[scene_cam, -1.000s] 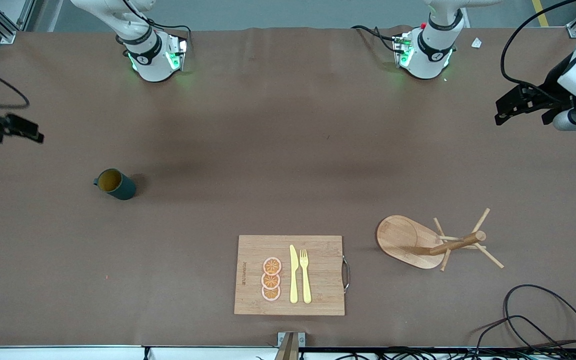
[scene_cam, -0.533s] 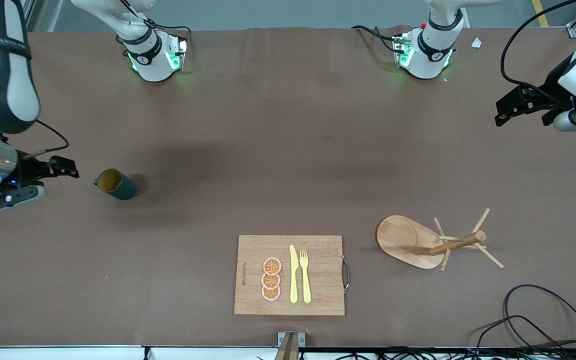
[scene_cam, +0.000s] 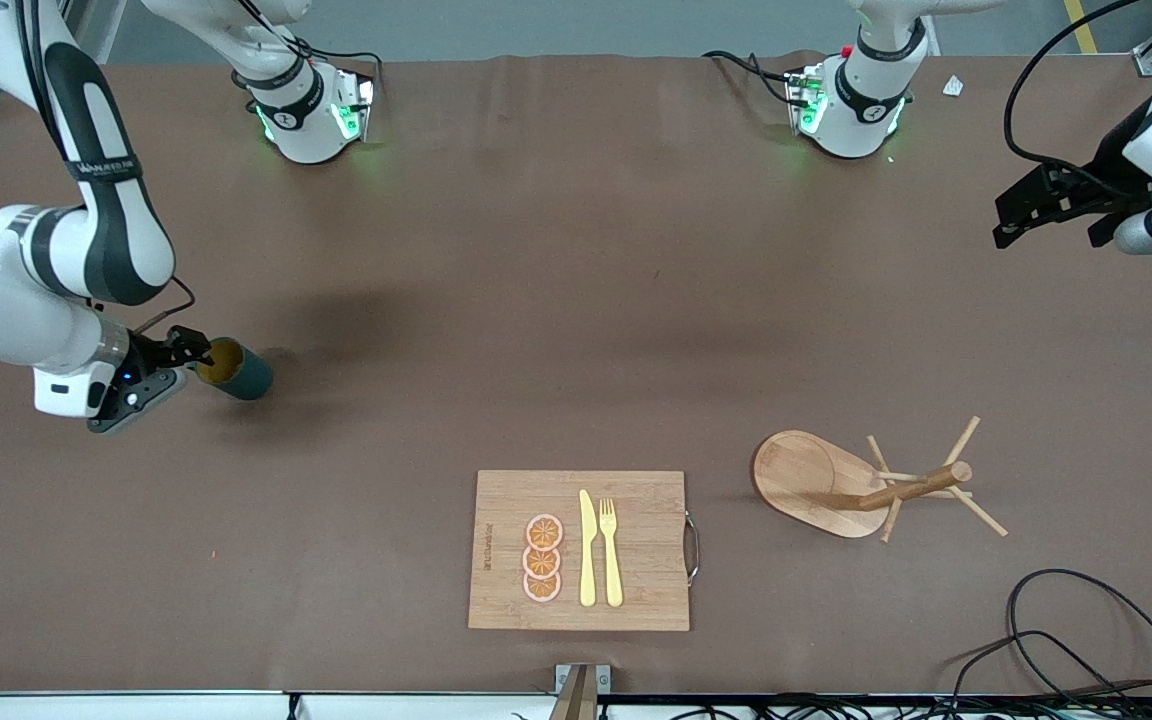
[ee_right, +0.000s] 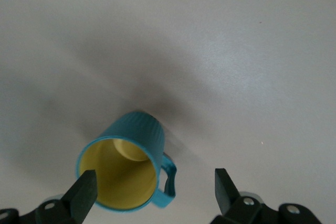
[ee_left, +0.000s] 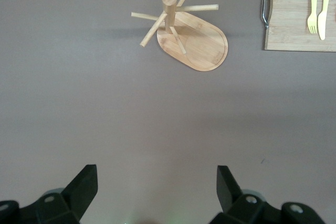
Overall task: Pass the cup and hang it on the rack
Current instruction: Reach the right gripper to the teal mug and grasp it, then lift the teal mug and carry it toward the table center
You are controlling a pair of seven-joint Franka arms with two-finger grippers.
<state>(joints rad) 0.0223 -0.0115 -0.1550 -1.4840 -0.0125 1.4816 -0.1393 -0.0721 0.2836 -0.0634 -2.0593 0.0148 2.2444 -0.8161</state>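
Observation:
The cup (scene_cam: 239,371), dark teal with a yellowish inside, stands on the brown table toward the right arm's end. My right gripper (scene_cam: 184,348) is open and low at the cup's handle side, its tips at the rim. In the right wrist view the cup (ee_right: 131,156) and its handle lie between the spread fingers, with nothing gripped. The wooden rack (scene_cam: 816,480) stands toward the left arm's end, nearer to the front camera. My left gripper (scene_cam: 1026,208) hangs open and empty over the table's end, and the rack (ee_left: 202,43) shows well away from its fingers (ee_left: 84,184).
A bamboo cutting board (scene_cam: 636,600) with three orange slices, a yellow knife and a fork lies near the table's front edge, between cup and rack. Black cables (scene_cam: 1086,640) coil at the near corner by the left arm's end.
My right arm has swung in from the table's end and brought its open gripper down to the cup. The left gripper has barely moved, and the cup stands where it was.

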